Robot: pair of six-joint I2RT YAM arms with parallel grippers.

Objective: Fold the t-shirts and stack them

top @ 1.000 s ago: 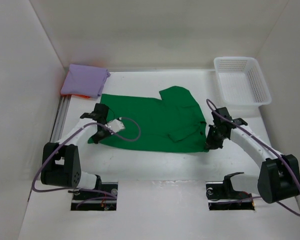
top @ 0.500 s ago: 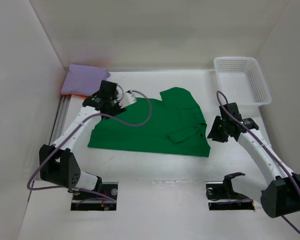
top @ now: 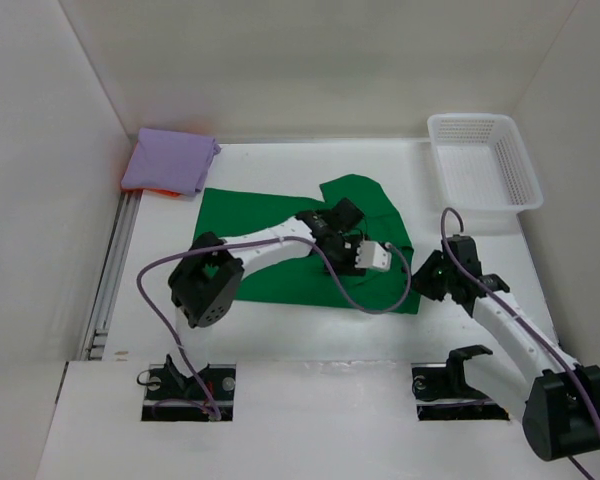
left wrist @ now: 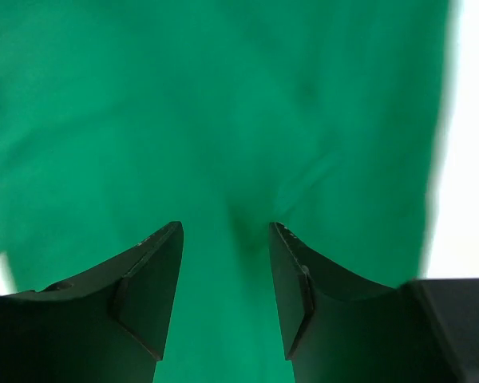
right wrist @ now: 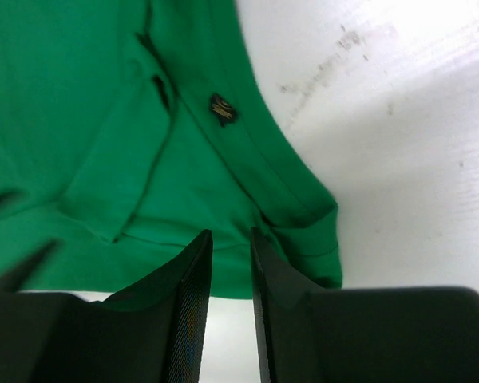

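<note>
the green short-sleeved cloth t-shirt (top: 270, 215) lies spread in the middle of the white worktop (top: 310, 335), its right part lapped over itself with a sleeve turned in, so the step in hand looks like the next fold across the body. the left gripper (left wrist: 225, 231) hangs over the middle right of the cloth, its jaws moderately apart with nothing between them. the right gripper (right wrist: 230, 235) hovers just off the near right corner at the shoulder end, its jaws only narrowly apart and likewise empty. to fold well, each gripper should come down on an edge, not the open middle, and pinch every layer there, since a bite on the top layer alone would peel apart the fold that is there. the right one is well placed for the thick shoulder corner; the left, i judge, needs a matching edge point so the two lift level. carry the limp cloth low and together, lay it square, and let go only once it rests flat. the folded pale lavender t-shirt (top: 170, 158) sits in the far left corner on the bright orange t-shirt (top: 158, 191), of which only a sliver shows; the finished bundle belongs on top. the white plastic lattice basket (top: 470, 118) stands at the far right, well apart.
</note>
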